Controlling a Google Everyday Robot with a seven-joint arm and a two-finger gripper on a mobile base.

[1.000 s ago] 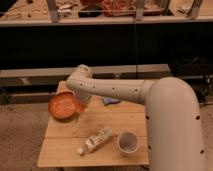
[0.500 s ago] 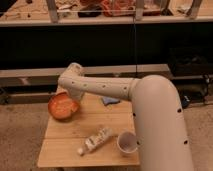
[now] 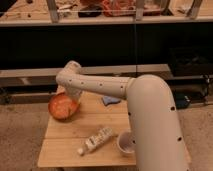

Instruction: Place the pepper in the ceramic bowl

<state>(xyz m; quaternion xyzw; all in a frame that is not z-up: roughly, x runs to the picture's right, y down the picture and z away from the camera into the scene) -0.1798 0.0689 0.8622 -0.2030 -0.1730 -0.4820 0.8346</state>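
The orange ceramic bowl (image 3: 62, 106) stands at the left rear corner of the small wooden table (image 3: 70, 132). My arm reaches across from the right and bends down at its wrist beside the bowl's right rim. The gripper (image 3: 74, 95) hangs there at the arm's end, just over the bowl's edge, shut. The pepper is hidden: I cannot see it on the table, in the bowl or at the gripper.
A white labelled bottle (image 3: 97, 140) lies on its side at the table's front middle. A white cup (image 3: 125, 143) stands to its right, partly behind my arm. A blue cloth (image 3: 111, 100) lies at the back. Behind the table runs a low dark shelf.
My arm has swung to the left, its thick segment now covering more of the table's right side. The wrist shifted slightly left over the bowl. Bottle and cup stayed put.
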